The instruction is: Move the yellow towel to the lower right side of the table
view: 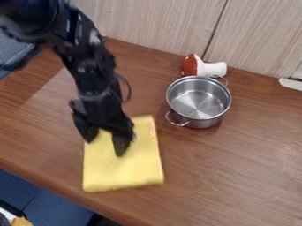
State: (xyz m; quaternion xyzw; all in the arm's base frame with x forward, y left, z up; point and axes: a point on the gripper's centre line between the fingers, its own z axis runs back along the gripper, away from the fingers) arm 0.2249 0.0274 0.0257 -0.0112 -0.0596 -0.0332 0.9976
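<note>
from my station, left to right: the black gripper (pixel 105 145) hangs over the upper left part of the folded yellow towel (pixel 130 167), its two fingers apart, with yellow cloth showing between them. i record it as open and holding nothing. the towel lies flat on the wooden table (pixel 247 172), left of centre and near the front edge; the lower right side is yet to be reached.

handling assessment: i judge the towel light, soft and limp, not fragile, with enough grip in the cloth for the fingers not to slide off. its folded layers should pinch up readily, though a shallow bite may take only the top layer and open the fold. i advise closing low, well inside the upper edge, so that all layers come together; a grip at one corner would likely let the rest trail and twist. whether the fingertips touch the cloth i cannot confirm, the arm being blurred.

to the right, apart from the towel, stands the two-handled metal pot (pixel 205 122), with a red and white object (pixel 210 69) behind it. i would carry the towel rightward in front of the pot, clear of its near handle (pixel 178 121).
</note>
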